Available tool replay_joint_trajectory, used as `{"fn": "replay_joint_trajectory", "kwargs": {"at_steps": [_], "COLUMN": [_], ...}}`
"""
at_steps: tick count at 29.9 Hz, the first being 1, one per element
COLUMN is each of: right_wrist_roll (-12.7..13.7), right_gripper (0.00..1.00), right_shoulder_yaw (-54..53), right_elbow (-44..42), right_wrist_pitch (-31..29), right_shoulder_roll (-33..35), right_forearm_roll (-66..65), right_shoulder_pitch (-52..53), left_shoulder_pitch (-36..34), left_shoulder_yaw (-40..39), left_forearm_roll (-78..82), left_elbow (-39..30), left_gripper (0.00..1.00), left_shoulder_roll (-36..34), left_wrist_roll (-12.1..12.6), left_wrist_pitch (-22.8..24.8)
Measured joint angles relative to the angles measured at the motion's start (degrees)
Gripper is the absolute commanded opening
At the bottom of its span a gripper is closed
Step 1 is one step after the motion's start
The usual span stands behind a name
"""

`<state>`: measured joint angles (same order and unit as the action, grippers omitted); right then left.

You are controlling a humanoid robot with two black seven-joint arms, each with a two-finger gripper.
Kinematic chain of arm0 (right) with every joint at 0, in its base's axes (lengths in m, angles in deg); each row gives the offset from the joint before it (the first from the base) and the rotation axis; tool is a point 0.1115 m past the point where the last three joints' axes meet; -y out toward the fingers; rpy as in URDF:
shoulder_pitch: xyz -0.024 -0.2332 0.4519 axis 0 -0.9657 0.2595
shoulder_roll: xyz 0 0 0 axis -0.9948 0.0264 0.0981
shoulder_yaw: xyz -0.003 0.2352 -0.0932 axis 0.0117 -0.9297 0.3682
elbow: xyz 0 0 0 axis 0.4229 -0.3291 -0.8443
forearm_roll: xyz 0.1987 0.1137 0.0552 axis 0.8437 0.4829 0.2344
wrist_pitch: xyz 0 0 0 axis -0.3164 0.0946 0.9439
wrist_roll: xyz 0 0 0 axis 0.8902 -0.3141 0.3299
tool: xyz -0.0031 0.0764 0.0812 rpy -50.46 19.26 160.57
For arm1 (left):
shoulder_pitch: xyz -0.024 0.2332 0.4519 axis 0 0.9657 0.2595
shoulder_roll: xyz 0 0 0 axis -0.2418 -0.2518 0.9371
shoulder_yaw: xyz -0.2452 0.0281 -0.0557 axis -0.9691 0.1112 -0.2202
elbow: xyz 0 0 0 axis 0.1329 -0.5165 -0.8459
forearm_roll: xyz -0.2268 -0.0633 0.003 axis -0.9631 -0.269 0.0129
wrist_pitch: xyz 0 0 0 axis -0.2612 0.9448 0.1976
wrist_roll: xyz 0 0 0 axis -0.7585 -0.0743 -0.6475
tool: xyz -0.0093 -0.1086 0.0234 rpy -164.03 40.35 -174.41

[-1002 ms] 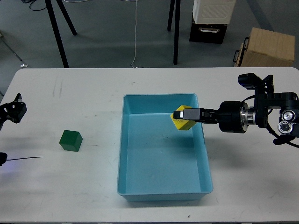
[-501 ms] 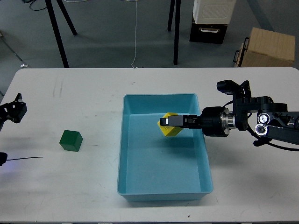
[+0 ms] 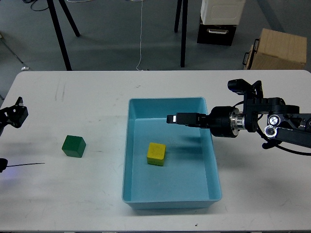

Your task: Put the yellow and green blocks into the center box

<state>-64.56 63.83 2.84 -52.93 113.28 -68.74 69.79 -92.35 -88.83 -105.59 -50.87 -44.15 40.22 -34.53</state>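
Note:
A light blue box (image 3: 214, 174) sits in the middle of the white table. A yellow block (image 3: 156, 154) lies on the box floor, left of centre. My right gripper (image 3: 175, 119) reaches in from the right and hangs over the box, above and to the right of the yellow block, open and empty. A green block (image 3: 74, 146) rests on the table to the left of the box. My left gripper (image 3: 14, 115) is at the far left edge of the table, small and dark, away from both blocks.
The white table (image 3: 97, 97) ends at a front edge just below the box. Behind the table stand black stand legs (image 3: 60, 34), a wooden cabinet (image 3: 277, 48) and a white-and-black case (image 3: 218, 19) on the floor.
The yellow block was held in my right gripper over the box; it has been let go and now lies on the box floor. The gripper is open. My left arm has not moved.

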Motion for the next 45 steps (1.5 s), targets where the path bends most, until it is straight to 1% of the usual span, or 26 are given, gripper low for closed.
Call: {"fn": "replay_joint_trajectory", "kwargs": {"at_steps": [4, 7, 10, 12, 14, 16, 21, 23, 25, 30, 32, 34, 37, 39, 45], "right_wrist_roll": [0.0, 0.0, 0.0, 0.0, -0.1, -0.2, -0.2, -0.2, -0.2, -0.2, -0.2, -0.2, -0.2, -0.2, -0.2], "right_gripper": [0.98, 0.98, 0.98, 0.98, 0.98, 0.98, 0.98, 0.98, 0.98, 0.98, 0.98, 0.99, 0.99, 0.98, 0.99], "right_shoulder_yaw": [-4.3, -7.3, -11.1, -13.2, -14.5, -15.7, -17.8, -17.8, -17.9, -17.9, -17.9, -18.0, -17.7, -17.7, -17.8], "right_elbow": [0.1, 0.1, 0.1, 0.1, 0.3, 0.5, 0.8, 1.0, 1.3, 2.6, 2.6, 2.6, 2.6, 2.7, 2.9], "right_wrist_pitch": [0.1, 0.0, -0.1, -0.1, -0.1, -0.1, 0.0, -0.1, -0.1, 0.0, 0.0, 0.0, 0.0, 0.0, 0.4], "right_shoulder_roll": [2.1, 5.3, 9.1, 11.6, 13.9, 16.1, 20.0, 20.7, 21.0, 21.3, 21.4, 21.4, 21.7, 22.0, 22.1], "right_forearm_roll": [3.2, 7.4, 10.5, 11.7, 12.6, 13.6, 16.3, 16.6, 16.7, 16.7, 16.7, 16.7, 16.6, 16.6, 16.6], "right_shoulder_pitch": [0.2, 0.3, 0.2, -0.3, -0.5, -0.7, -1.1, -1.3, -1.9, -3.3, -3.7, -4.3, -5.4, -6.2, -7.6], "left_shoulder_pitch": [-0.2, -0.5, -0.8, -0.8, -0.9, -0.9, -1.1, -1.1, -1.1, -1.1, -0.9, -0.9, -1.2, -2.5, -7.9], "left_shoulder_yaw": [-0.4, -0.9, -1.0, -0.8, -0.7, -0.7, -1.1, -1.1, -1.2, -0.9, -0.5, -0.4, -0.6, -1.0, -0.7], "left_forearm_roll": [-0.1, -0.1, 0.0, 0.3, 2.1, 5.3, 13.1, 15.1, 16.2, 19.4, 21.8, 26.0, 37.3, 45.2, 60.6], "left_elbow": [0.0, 0.2, 1.5, 2.3, 3.3, 3.8, 4.0, 4.0, 4.0, 4.5, 5.6, 6.2, 6.1, 4.6, -2.6], "left_gripper": [1.0, 1.0, 1.0, 1.0, 1.0, 1.0, 1.0, 1.0, 1.0, 1.0, 1.0, 1.0, 1.0, 1.0, 1.0], "left_shoulder_roll": [-0.2, -0.2, -0.1, 0.0, 0.0, 0.0, -0.1, -0.2, -0.9, -5.0, -7.8, -10.9, -16.1, -20.5, -31.4], "left_wrist_roll": [-0.1, -0.4, -1.3, -2.1, -3.7, -5.2, -8.1, -8.9, -9.0, -9.0, -8.9, -8.9, -9.1, -9.2, -9.2], "left_wrist_pitch": [0.1, 0.0, -0.2, -0.6, -0.8, -1.2, -3.2, -3.2, -2.9, 0.4, 1.0, 1.3, 1.6, 1.6, 0.8]}}
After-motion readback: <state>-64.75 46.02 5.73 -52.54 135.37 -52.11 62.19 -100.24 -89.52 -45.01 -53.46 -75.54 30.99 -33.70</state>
